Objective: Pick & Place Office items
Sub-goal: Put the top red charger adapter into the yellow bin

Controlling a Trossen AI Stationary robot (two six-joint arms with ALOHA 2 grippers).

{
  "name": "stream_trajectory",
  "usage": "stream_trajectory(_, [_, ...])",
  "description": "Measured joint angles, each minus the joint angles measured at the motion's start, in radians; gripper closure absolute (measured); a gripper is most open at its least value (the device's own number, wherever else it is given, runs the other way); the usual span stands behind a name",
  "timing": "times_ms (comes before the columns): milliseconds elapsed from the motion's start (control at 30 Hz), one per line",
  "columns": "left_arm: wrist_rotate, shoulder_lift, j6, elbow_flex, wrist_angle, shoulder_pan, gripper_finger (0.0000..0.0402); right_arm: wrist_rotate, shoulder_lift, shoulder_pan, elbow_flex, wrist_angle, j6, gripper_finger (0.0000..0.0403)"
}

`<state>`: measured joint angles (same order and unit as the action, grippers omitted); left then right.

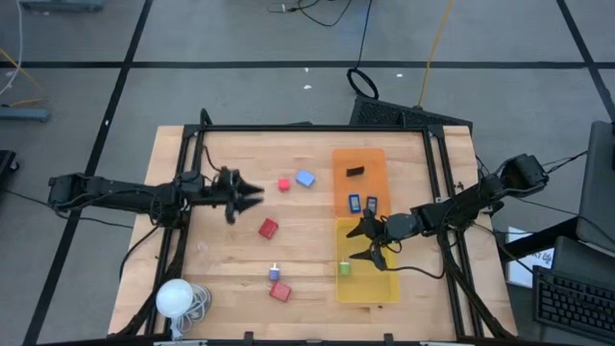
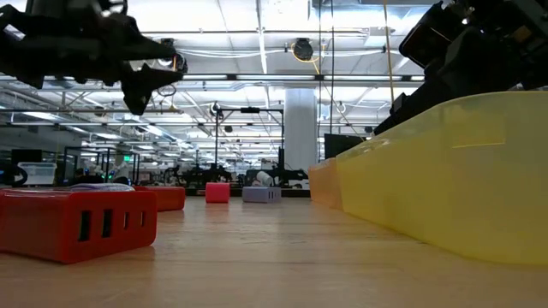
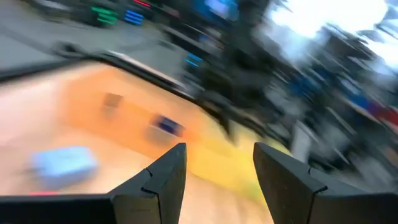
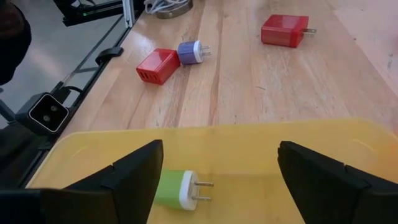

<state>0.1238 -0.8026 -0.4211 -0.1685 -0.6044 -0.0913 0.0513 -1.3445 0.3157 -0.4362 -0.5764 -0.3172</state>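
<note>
My right gripper (image 1: 357, 242) (image 4: 221, 144) stands open over the yellow tray (image 1: 373, 286). A green-and-white plug (image 4: 177, 190) (image 1: 344, 268) lies flat on the tray floor below its fingers, apart from them. My left gripper (image 1: 254, 196) (image 3: 217, 149) hangs open above the wood at the left, pointing level toward the trays, with nothing between its fingers. On the wood lie a red block (image 1: 284, 185), a light-blue block (image 1: 306, 178), a second red block (image 1: 268, 228), a blue-and-white plug (image 1: 274, 273) and a red charger (image 1: 280, 291).
The orange tray (image 1: 369, 185) behind the yellow one holds a black piece (image 1: 356, 172) and two blue pieces (image 1: 355, 203). A white ball with a coiled cord (image 1: 176, 298) sits at the near left corner. A dark frame (image 1: 317, 128) runs along the table's far edge and sides.
</note>
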Motion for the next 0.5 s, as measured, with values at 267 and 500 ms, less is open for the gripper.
stream_trajectory(267, [-0.212, -0.147, 0.095, -0.060, 0.060, 0.276, 0.0215, 0.000, 0.000, 0.000, 0.000, -0.025, 0.026, 0.0099])
stream_trajectory(500, [-0.451, -0.429, -0.102, -0.452, 0.749, 0.422, 0.0215, 0.000, 0.000, -0.038, 0.001, -0.041, 0.076, 0.0099])
